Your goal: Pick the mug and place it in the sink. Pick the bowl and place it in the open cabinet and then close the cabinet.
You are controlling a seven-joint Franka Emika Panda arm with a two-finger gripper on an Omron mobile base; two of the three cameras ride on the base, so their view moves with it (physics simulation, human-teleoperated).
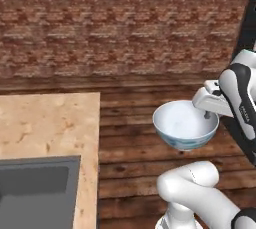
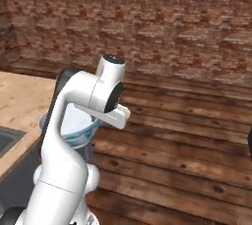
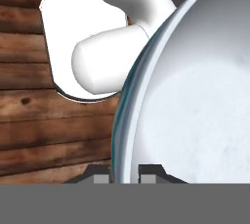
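— So where's the large white round bowl with the blue-green pattern outside (image 1: 184, 125)?

— Up in the air, off the counter, held out over the brown plank floor (image 1: 130, 143) in front of the red-brick wall (image 1: 115, 23). It sits roughly upright, mouth up, in the left base view.

— And the two-finger gripper (image 3: 126, 174)?

— Narrowly closed on the bowl's rim. In the hand view one dark fingertip stands outside the rim and one inside, with the wall of the bowl between them (the teal edge runs right up from the tips).

— What about the sink?

— The dark grey recessed sink basin (image 1: 35, 193) sits in the light speckled stone countertop (image 1: 45, 123), low left in the left base view, well apart from the bowl. I can't see into the near end of it.

— Right base view?

— The white arm covers most of the bowl; a slice of patterned side (image 2: 78, 133) peeks out beside it, just past the counter's edge.
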